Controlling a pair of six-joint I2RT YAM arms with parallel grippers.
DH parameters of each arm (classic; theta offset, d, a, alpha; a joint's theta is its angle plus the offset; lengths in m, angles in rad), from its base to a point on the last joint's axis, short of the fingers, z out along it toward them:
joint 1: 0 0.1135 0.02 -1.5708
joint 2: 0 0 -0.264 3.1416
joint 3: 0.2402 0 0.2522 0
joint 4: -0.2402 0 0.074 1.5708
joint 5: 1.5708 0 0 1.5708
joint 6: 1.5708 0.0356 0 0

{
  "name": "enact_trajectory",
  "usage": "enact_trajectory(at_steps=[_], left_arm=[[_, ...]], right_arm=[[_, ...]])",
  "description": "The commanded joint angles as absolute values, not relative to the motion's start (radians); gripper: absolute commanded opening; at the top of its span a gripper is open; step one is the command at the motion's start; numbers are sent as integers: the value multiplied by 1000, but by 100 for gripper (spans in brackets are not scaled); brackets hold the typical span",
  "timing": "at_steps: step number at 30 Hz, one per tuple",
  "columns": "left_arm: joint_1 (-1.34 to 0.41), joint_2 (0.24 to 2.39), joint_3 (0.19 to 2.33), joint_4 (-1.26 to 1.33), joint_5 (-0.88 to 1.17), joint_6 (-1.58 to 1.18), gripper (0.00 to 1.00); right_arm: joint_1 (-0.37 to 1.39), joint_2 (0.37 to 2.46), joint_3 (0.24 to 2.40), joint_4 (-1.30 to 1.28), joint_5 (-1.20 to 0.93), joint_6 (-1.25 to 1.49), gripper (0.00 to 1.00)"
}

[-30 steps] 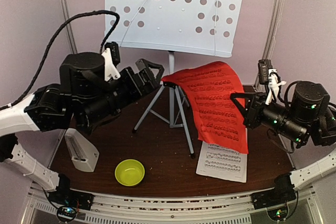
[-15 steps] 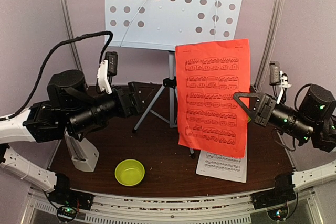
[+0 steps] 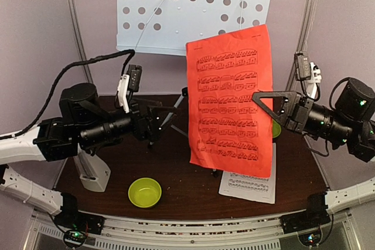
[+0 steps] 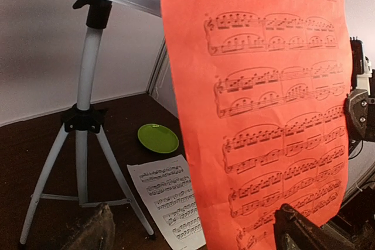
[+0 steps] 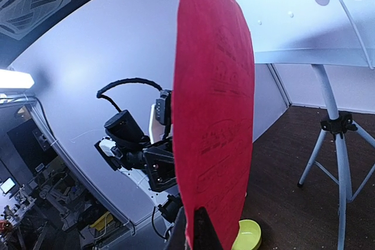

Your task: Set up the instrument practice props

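The right gripper is clamped on the right edge of the red sheet and holds it upright in the air. The page hangs just left of its fingers, printed side toward the near edge. In the overhead view the page's top overlaps the lower right of the music stand. Below this gripper, the white sheet lies flat on the table.

The left gripper has its jaws spread wide and holds nothing. It points at the red sheet's left edge — near it, not touching — with the stand's tripod legs just beyond its fingers. Below its arm, toward the near left, the metronome sits on the table, and the lime-green bowl sits to the metronome's right.
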State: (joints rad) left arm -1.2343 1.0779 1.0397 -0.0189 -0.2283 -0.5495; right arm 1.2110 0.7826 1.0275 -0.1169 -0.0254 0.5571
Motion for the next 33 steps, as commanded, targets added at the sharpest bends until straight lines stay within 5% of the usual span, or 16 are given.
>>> enact_trajectory(at_steps=[1,6,14,23,28,33], left_arm=[[-1210,1038,1025,75,-120,-537,98],[-1210,1102,1104,27,-52,-501,95],[-1206,1113,1090,193,18,-511,71],[-1191,1132,1094,287,40,-545,67],[-1190,1141,1122,302,75,-534,40],[-1190,1136,1129,276,83,-513,0]], right_arm=[[1203,782,1062,-83,-120,556,0],[1203,815,1099,-67,-170,549,0],[1193,844,1150,-78,-220,546,0],[1180,842,1115,-36,-268,583,0],[1171,838,1113,-66,-244,584,0],[1163,862,1150,-163,-248,559,1]])
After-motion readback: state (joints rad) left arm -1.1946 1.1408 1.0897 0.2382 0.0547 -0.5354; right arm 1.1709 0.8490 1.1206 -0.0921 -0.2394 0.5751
